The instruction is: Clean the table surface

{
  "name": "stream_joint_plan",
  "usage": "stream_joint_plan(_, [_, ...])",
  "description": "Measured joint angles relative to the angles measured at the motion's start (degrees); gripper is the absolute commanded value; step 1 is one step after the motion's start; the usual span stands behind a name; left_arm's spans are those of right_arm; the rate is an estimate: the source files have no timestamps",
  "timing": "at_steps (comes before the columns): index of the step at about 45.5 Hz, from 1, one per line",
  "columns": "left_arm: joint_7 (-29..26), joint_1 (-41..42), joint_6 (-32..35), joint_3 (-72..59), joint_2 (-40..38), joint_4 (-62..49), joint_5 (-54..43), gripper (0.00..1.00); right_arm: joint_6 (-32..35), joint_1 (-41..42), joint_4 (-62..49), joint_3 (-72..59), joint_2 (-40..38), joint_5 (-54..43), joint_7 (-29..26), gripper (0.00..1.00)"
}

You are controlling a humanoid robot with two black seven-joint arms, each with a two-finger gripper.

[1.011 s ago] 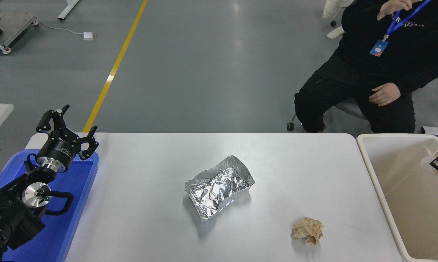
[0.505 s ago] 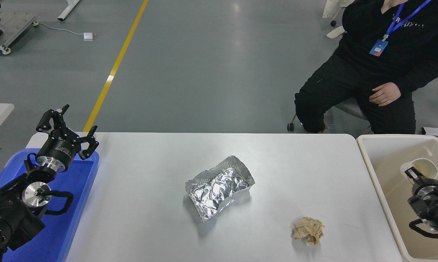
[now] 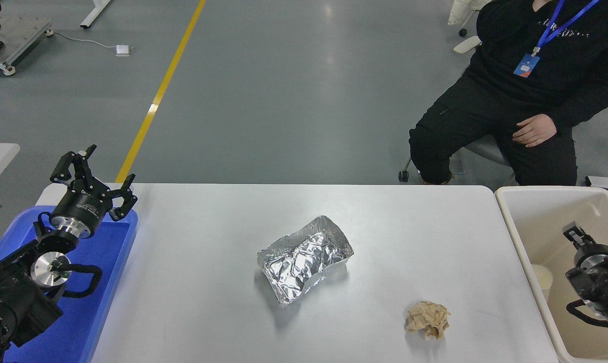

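White table surface (image 3: 192,282) spanned the middle, holding a foil tray (image 3: 304,259) and, nearer than it, a crumpled paper ball (image 3: 427,319).
Right gripper (image 3: 572,233), finger state unclear, hung over the cream tub (image 3: 515,222) right of the foil tray; left gripper (image 3: 93,177), fingers spread, parked far left. Judged risk: pinching the thin foil could crush it and let it slip.

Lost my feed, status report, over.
Right gripper over cream tub, paper cup inside. Left gripper open, parked. Foil tray, crumpled paper on table surface.
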Motion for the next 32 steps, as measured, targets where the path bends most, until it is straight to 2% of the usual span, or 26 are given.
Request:
stream_joint_plan(11, [0.0, 0.0, 0.0, 0.0, 0.0, 0.0, 0.0, 1.0, -0.1, 3.6, 15.1, 2.7, -10.0, 0.1, 2.0, 1.0])
stream_joint_plan(19, [0.0, 0.0, 0.0, 0.0, 0.0, 0.0, 0.0, 1.0, 0.2, 3.0, 30.1, 16.7, -17.2, 0.1, 4.6, 1.0])
stream_joint_plan(26, [0.0, 0.0, 0.0, 0.0, 0.0, 0.0, 0.0, 1.0, 0.6, -0.9, 38.9, 32.5, -17.6, 0.0, 5.6, 1.0])
stream_joint_plan(32, [0.0, 0.0, 0.0, 0.0, 0.0, 0.0, 0.0, 1.0, 0.8, -3.2, 43.1, 43.0, -14.4, 0.0, 6.0, 1.0])
